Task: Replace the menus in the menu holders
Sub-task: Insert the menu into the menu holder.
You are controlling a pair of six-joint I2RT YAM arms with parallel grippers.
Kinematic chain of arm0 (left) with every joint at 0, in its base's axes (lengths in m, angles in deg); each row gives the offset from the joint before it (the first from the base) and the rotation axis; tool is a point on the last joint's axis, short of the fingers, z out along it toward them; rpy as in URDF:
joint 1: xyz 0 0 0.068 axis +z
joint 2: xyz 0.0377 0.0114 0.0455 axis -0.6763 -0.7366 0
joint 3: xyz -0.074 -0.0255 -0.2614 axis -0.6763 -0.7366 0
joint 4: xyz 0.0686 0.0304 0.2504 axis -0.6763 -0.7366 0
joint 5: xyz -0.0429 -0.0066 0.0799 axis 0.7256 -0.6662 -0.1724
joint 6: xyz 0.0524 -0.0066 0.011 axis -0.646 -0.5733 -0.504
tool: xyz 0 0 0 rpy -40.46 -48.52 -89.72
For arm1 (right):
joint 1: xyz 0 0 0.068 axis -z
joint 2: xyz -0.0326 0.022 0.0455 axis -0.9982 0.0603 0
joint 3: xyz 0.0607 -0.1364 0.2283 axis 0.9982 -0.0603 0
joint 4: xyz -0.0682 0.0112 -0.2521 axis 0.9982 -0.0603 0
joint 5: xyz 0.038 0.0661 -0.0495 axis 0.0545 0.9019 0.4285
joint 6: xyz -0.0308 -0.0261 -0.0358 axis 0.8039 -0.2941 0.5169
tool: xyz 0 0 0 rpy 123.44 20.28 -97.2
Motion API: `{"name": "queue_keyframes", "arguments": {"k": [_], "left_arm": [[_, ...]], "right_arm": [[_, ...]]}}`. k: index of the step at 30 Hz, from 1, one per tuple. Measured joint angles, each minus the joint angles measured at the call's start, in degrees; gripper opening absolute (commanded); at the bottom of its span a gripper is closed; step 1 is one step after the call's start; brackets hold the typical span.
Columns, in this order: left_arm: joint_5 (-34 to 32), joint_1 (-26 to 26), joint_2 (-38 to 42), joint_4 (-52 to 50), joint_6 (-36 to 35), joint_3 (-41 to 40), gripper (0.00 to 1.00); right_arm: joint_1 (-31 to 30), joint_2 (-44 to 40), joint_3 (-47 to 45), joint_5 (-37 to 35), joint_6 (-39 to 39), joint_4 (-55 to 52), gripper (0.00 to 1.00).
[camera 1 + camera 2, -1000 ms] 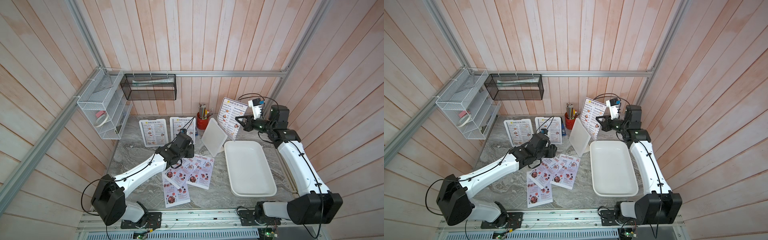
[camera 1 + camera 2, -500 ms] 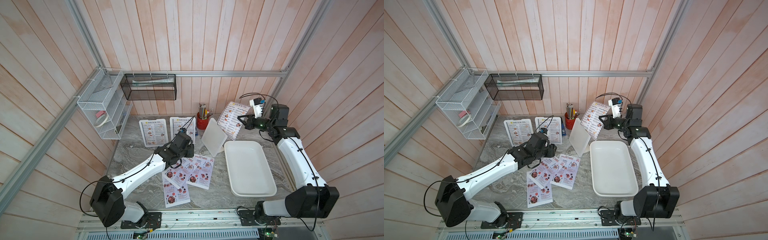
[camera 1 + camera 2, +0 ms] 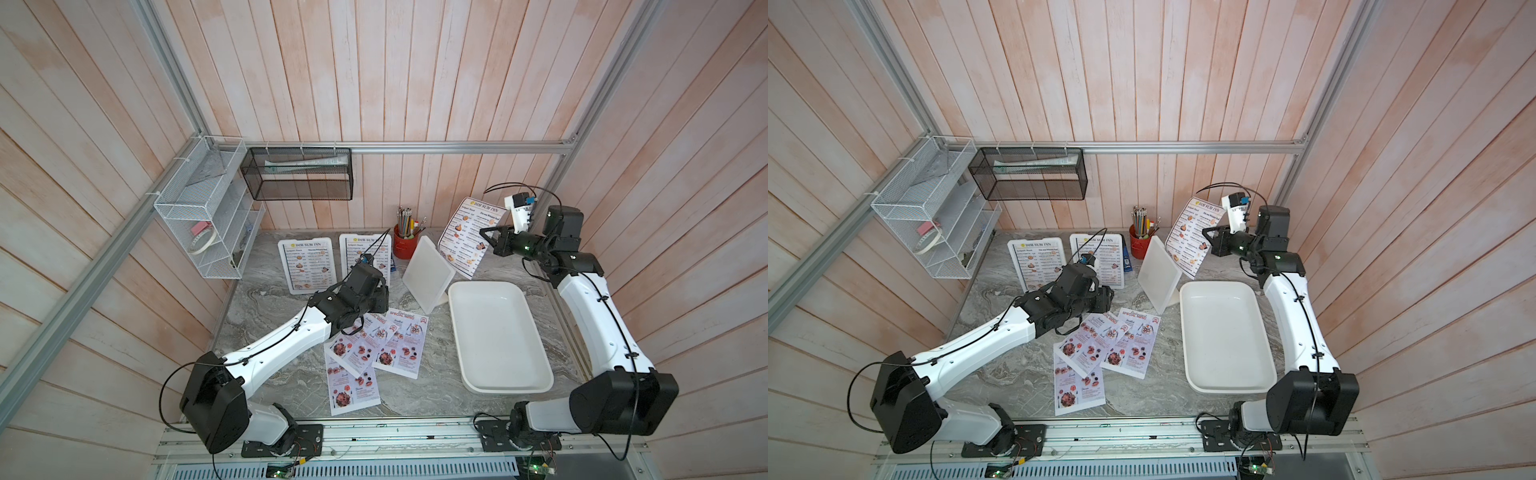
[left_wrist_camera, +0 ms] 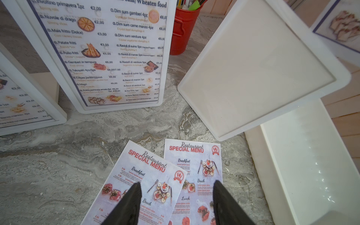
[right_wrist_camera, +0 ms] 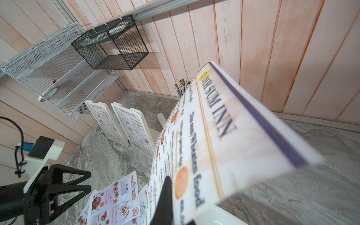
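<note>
Tilted over since a second ago, a DIM SUM INN menu (image 3: 463,232) hangs pinched in the right gripper (image 3: 484,237) behind the white tray (image 3: 494,332). Jaws apart, the left gripper (image 4: 176,184) hovers over three SPECIAL MENU sheets (image 3: 376,353). Left holder (image 4: 39,124) and middle holder (image 4: 116,108) carry DIM SUM INN menus (image 3: 309,266); third holder (image 3: 428,270) shows bare white; red cup (image 3: 402,248) holds pencils (image 3: 405,216).

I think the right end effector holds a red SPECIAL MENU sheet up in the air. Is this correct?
Not quite. The right end effector does hold a sheet in the air, but it is a DIM SUM INN menu, not a SPECIAL MENU. The right wrist view shows its heading.
</note>
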Motion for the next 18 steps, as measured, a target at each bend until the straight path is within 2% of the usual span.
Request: {"name": "queue_keyframes", "arguments": {"k": [18], "left_arm": [[0.0,0.3,-3.1,-1.1,-1.5,5.4,0.61]], "right_arm": [[1.0,2.8,0.5,-1.2,3.1,-1.4,0.0]]}}
